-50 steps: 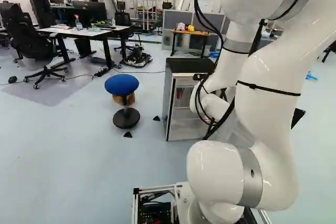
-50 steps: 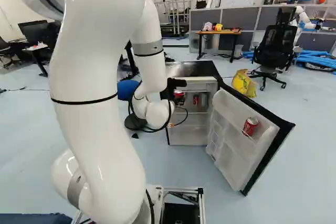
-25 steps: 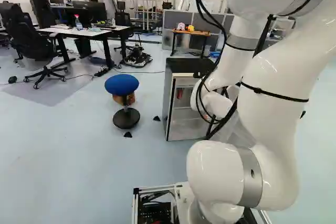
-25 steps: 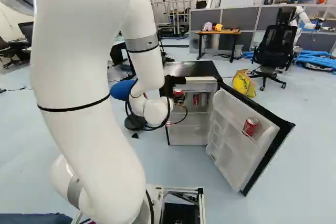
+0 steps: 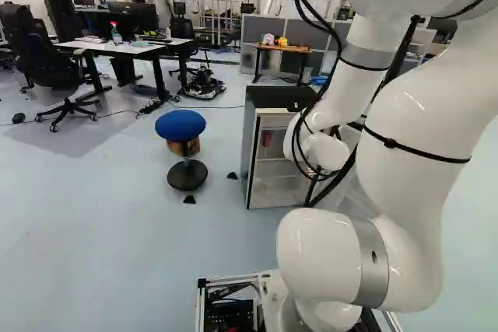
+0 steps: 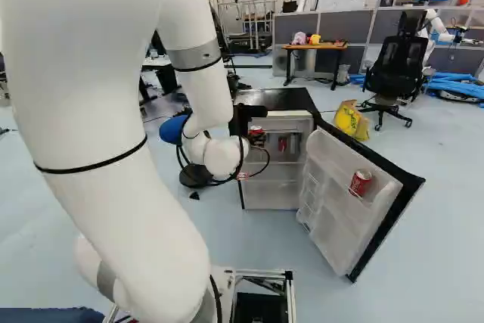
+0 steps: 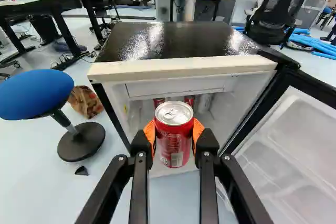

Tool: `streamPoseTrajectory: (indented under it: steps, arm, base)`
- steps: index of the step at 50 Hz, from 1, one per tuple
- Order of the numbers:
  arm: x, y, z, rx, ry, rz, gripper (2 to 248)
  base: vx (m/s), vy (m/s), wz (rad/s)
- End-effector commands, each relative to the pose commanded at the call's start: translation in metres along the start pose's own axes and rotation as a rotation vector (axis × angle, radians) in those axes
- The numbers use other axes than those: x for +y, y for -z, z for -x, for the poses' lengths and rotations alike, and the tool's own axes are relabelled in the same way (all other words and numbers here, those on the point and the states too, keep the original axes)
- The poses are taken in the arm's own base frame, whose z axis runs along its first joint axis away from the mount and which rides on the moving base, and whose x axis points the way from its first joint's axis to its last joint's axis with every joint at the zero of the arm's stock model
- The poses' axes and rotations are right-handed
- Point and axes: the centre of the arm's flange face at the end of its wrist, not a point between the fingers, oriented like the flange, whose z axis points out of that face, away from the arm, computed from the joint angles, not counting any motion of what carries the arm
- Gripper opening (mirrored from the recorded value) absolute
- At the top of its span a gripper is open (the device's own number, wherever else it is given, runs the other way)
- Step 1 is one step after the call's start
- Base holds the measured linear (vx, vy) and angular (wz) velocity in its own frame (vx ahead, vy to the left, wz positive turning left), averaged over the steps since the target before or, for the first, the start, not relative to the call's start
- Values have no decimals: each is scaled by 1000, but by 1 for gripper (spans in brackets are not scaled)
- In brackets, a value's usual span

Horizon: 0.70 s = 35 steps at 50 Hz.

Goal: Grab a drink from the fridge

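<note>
Red can (image 7: 174,135) clamped in the jaws (image 6: 252,135), shifted slightly along with the white arm (image 6: 91,96)

Clock directions are taken around the fridge (image 7: 173,45), as faced from the arm. A can (image 7: 174,135) is just before its opening at 6 o'clock, with more cans (image 7: 190,100) inside. The open door (image 6: 340,202) spreads at 4 o'clock, holding a door can (image 6: 361,182). A stool (image 5: 180,123) stands at 9 o'clock, a surface (image 5: 128,49) at 10. At 12, farther back, another surface (image 6: 327,47) holds toys (image 6: 300,38); at 1, a bag (image 6: 350,121), then a chair (image 6: 398,58).
</note>
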Motion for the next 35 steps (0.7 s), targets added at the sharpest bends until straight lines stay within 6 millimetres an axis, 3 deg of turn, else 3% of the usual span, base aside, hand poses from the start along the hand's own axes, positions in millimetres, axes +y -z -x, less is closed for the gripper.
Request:
streamPoseTrajectory:
  steps: [35]
  arm:
    - [-3, -8, -34, 19, 20, -9, 92]
  base:
    - [0, 0, 0]
